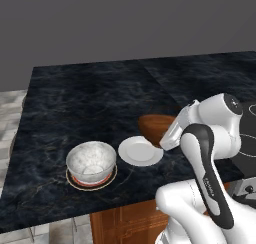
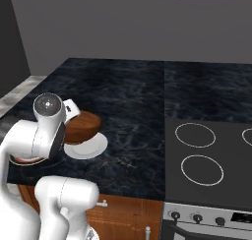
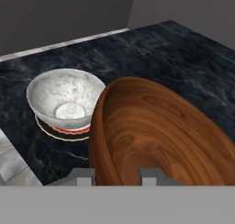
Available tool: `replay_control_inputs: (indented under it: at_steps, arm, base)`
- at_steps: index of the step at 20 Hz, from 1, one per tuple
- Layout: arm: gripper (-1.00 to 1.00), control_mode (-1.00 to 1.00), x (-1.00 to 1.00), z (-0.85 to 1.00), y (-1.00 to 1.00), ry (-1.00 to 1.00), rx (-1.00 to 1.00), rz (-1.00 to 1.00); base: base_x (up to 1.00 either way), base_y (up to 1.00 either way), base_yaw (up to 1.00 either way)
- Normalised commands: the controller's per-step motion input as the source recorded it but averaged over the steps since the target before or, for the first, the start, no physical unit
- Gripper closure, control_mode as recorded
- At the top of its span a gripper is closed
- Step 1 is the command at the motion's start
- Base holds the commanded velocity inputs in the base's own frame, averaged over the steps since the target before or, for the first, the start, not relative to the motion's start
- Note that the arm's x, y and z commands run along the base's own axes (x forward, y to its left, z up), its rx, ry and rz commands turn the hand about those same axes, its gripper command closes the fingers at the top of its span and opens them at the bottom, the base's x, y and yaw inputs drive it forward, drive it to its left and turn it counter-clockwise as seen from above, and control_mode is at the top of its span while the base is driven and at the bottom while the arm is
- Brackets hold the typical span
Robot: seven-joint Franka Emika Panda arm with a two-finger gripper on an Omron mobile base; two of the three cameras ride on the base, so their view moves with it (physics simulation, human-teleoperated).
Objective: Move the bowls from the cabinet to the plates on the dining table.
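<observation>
Black marble dining table [image 1: 75, 98], marbled bowl [image 1: 91, 160] on orange-red plate [image 1: 92, 184]
Gripper [image 3: 117, 175] pinches brown bowl [image 3: 160, 131] rim above white plate [image 1: 140, 151]

The white arm with dark joints bends forward and down at the near edge of the black marble counter [image 1: 75, 98]. Its pincer [image 3: 117, 175] is clamped on the rim of the glossy reddish-brown bowl [image 3: 156, 131], one finger inside, one outside.

light: dim, even | shadows: faint | focus: sharp | blur: slight
</observation>
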Motion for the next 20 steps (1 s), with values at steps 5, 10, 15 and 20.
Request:
replay_control_inputs:
  at_steps: [5, 10, 15, 20]
  arm:
    - [1.00, -1.00, 0.06, -0.14, 0.07, 0.00, 0.00, 0.00]
    - [1.00, -1.00, 0.14, -0.06, 0.00, 0.00, 0.00, 0.00]
    - [1.00, -1.00, 0.19, -0.13, 0.00, 0.00, 0.00, 0.00]
    - [1.00, -1.00, 0.19, -0.20, 0.04, 0.00, 0.00, 0.00]
  base:
    - [0.00, 0.00, 0.00]
    - [0.00, 0.00, 0.00]
    - [0.00, 0.00, 0.00]
    - [0.00, 0.00, 0.00]
